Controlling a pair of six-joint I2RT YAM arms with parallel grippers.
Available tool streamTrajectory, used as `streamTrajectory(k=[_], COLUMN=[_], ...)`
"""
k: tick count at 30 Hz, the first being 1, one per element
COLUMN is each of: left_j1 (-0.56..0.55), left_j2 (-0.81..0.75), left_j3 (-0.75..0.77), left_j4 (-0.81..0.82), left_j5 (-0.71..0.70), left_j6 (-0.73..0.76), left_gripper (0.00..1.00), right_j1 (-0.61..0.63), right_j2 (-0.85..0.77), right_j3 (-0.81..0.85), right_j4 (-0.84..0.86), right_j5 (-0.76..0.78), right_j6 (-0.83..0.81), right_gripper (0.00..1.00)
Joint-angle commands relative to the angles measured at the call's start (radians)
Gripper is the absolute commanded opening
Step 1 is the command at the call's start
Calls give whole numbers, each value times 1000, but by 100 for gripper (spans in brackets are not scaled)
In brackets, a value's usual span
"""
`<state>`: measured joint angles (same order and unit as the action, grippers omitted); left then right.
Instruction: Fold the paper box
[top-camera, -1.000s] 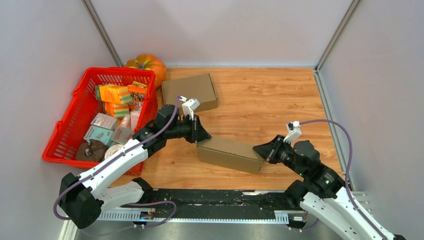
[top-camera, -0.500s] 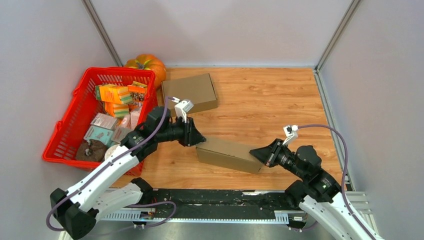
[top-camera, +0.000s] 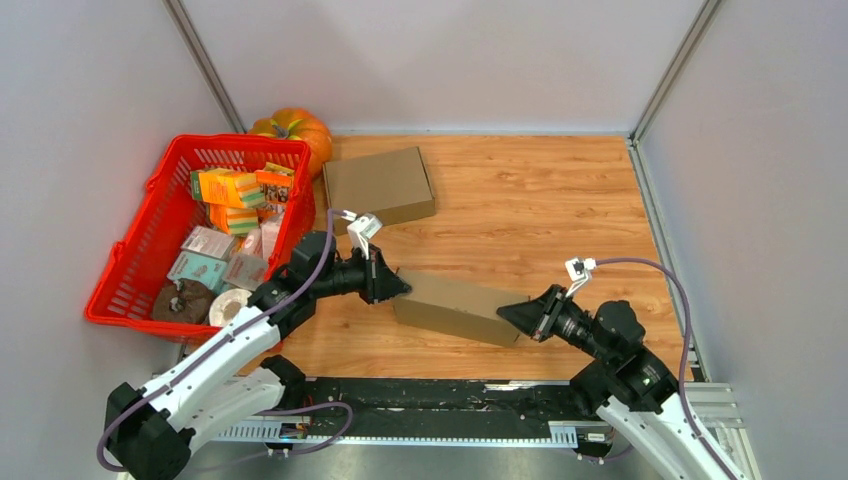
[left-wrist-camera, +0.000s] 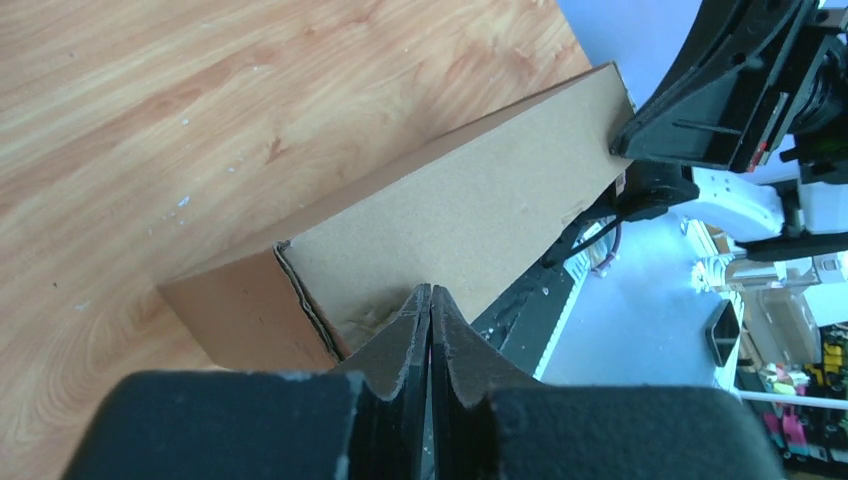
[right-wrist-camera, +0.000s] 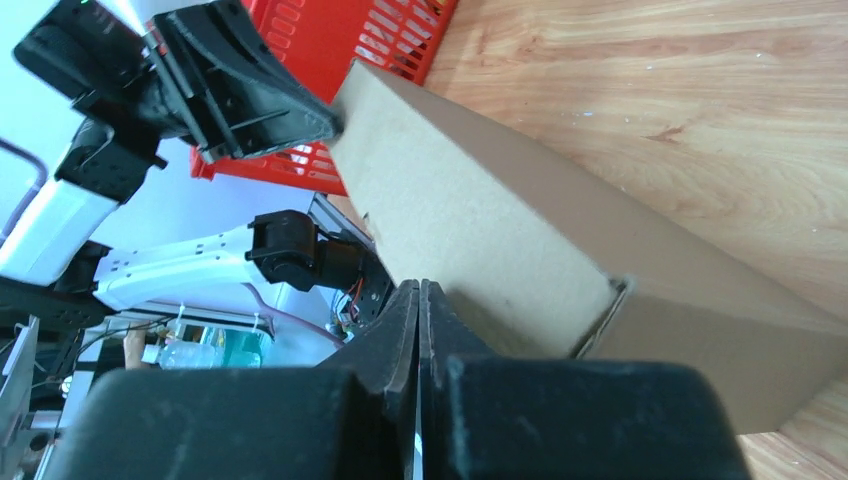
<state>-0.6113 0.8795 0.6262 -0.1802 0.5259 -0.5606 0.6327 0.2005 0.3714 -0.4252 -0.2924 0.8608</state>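
I have the paper box (top-camera: 455, 308) held up off the wooden tabletop (top-camera: 540, 200), strung between my two grippers. Its long axis runs straight from one set of jaws to the other. The left gripper (top-camera: 400, 286) sits at one short end of the box and the right gripper (top-camera: 507, 314) at the opposite end, so neither arm is nearer; each has its own end.

Both pairs of jaws are pressed fully together with nothing between them, so they act as blunt points rather than clamps. In the left wrist view, the box's top panel lies dead ahead of the tip, and the near end face (left-wrist-camera: 240, 315) is just to one side, its seam gaping a little. The right wrist view mirrors this, with the far end face (right-wrist-camera: 720, 350) slightly sprung beside that tip. Each tip actually touches the cardboard.

I judge the next move should be to tip the box down flat and open both grippers.
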Motion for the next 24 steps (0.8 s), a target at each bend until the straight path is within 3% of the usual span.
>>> streamTrajectory(k=[1, 5, 10, 12, 14, 15, 16, 17, 20, 22, 23, 24], left_j1=[18, 18, 16, 16, 16, 16, 16, 16, 16, 16, 5, -7], left_j2=[10, -152, -258, -321, -411, -434, -453, -459, -369, -289, -193, -141], left_j3=[-95, -85, -158, -133, -77, -13, 15, 48, 26, 23, 52, 69], left_j4=[-125, -266, -381, -410, -502, -533, -574, -579, -518, -475, -472, -473], left_j5=[-50, -95, -49, 5, -18, -65, -84, -90, -72, -145, -185, -308], left_j6=[48, 64, -65, -125, -179, -189, -215, -226, -266, -228, -198, -177], left_gripper=[9, 10, 13, 17, 34, 46, 66, 71, 71, 72, 72, 72], right_j1=[-7, -7, -7, -7, -7, -8, -7, -8, -7, -10, -17, -42], right_j2=[-102, -29, -7, -32, -29, -10, 0, 10, 97, 215, 259, 351], right_j3=[-25, 85, 66, 127, 176, 196, 199, 196, 172, 184, 196, 204], right_j4=[-131, -317, -483, -611, -687, -720, -727, -725, -620, -523, -514, -476], right_j5=[22, 27, -146, -146, -148, -181, -195, -200, -146, -56, -1, 71], right_j6=[9, -57, -26, -29, -31, -22, -14, 10, 20, -11, -29, -81], right_gripper=[2, 6, 17, 34, 51, 55, 59, 67, 83, 88, 96, 100])
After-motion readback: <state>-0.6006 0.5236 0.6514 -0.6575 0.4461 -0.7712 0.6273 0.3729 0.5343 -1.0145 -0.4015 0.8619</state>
